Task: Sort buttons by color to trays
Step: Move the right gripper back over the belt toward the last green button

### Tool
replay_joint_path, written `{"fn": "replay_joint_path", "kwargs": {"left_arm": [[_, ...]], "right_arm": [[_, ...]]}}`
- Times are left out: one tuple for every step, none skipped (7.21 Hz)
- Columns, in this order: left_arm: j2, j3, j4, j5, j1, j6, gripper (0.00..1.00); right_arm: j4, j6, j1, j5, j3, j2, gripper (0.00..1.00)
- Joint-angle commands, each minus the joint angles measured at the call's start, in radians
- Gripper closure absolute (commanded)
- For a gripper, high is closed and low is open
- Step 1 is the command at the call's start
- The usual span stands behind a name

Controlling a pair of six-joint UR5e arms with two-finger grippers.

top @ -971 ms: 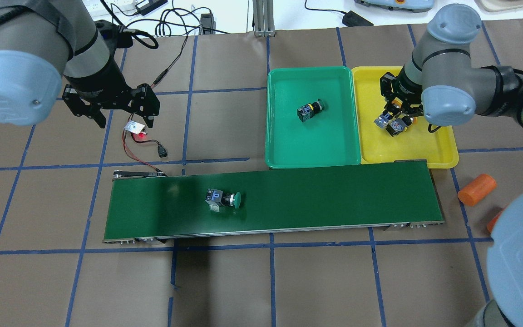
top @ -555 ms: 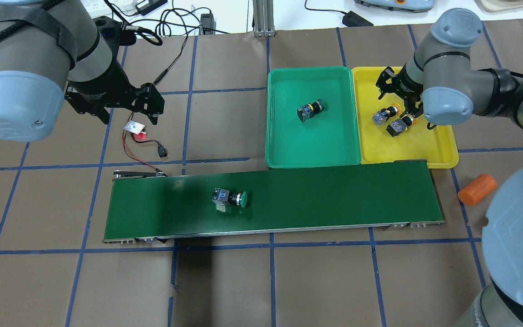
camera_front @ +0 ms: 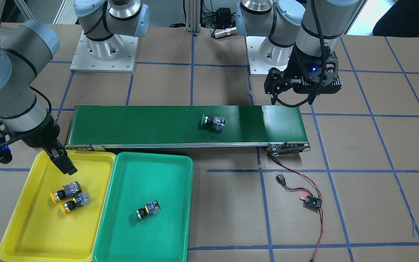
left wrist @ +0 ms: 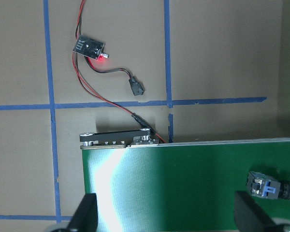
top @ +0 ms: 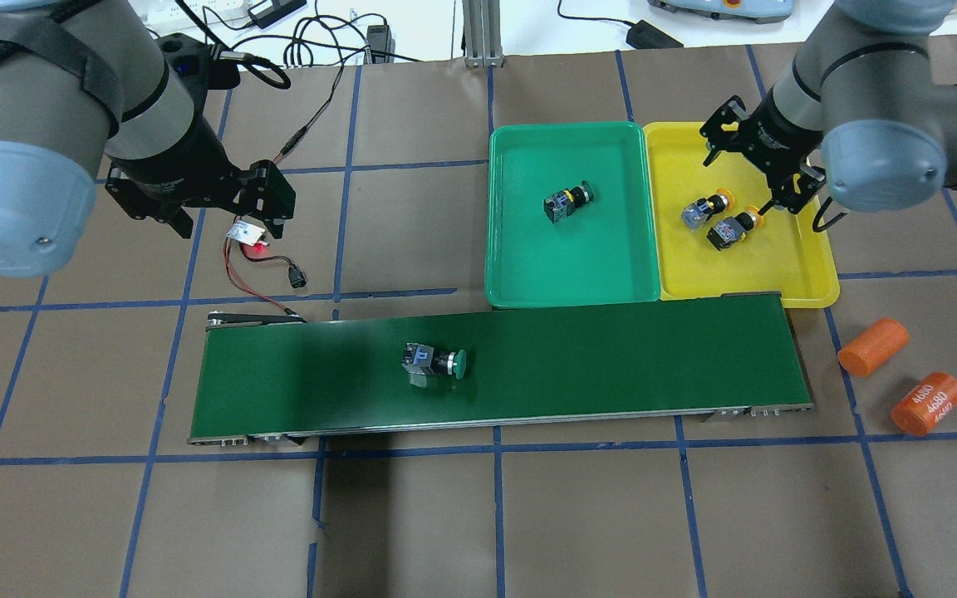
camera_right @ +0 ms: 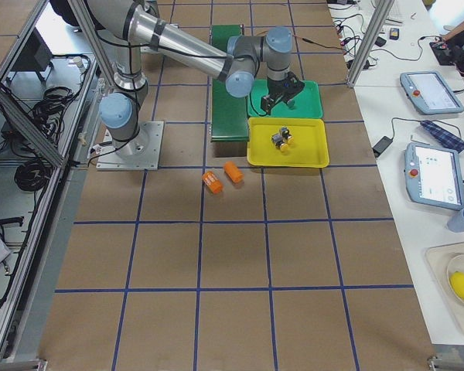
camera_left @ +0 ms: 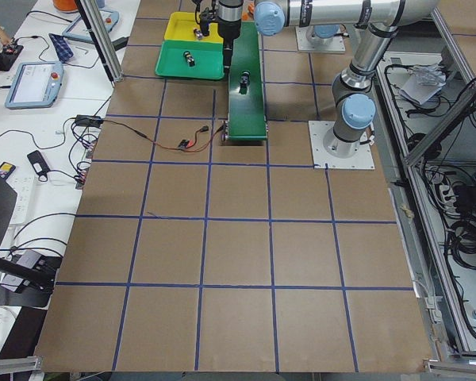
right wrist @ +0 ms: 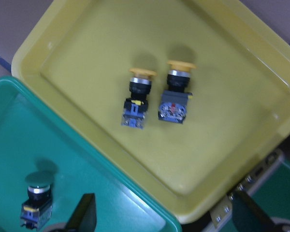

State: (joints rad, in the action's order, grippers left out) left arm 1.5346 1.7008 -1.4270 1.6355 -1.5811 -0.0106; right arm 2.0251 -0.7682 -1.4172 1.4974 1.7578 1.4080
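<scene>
Right gripper (top: 743, 178): wide open, empty, above the yellow tray (top: 748, 270) holding two yellow buttons (top: 697, 212). Left gripper (top: 225, 223): wide open, empty, far left.

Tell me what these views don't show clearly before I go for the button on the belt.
Left wrist view: the belt button is cut by the right edge; its cap is out of frame.
Right wrist view: blurred, so markings on the yellow-capped buttons cannot be read.
Exterior left view: the button in the green tray is too small to tell its cap colour.
</scene>
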Motion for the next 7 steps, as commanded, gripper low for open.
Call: {"fn": "replay_joint_path", "kwargs": {"left_arm": [[0.012,-0.024,-0.004,-0.011,-0.003,-0.002,0.0],[0.021,-0.015,-0.006,-0.054,0.0,-0.008,0.0],[0.048,-0.056,-0.01,-0.056,0.007,-0.023,0.0],[0.059,-0.117,-0.103,-0.056,0.001,-0.019,0.0],[0.07,-0.151,-0.127,-0.056,0.001,-0.023,0.0],[0.085,-0.124,-0.121,-0.06,0.0,-0.029,0.0],[0.088,-0.089,-0.087,-0.06,0.0,-0.035,0.0]], "right_arm": [[-0.161,-0.135,-0.038,0.0,0.035,0.173,0.0],[-0.205,-0.228,-0.061,-0.003,0.067,0.237,0.0],[-0.206,-0.358,-0.098,-0.005,0.098,0.244,0.0],[-0.191,-0.381,-0.159,0.006,0.13,0.232,0.0],[-0.189,-0.381,-0.193,0.006,0.137,0.23,0.0],[-0.19,-0.376,-0.193,0.01,0.14,0.217,0.0],[-0.198,-0.385,-0.192,0.004,0.138,0.204,0.0]]}}
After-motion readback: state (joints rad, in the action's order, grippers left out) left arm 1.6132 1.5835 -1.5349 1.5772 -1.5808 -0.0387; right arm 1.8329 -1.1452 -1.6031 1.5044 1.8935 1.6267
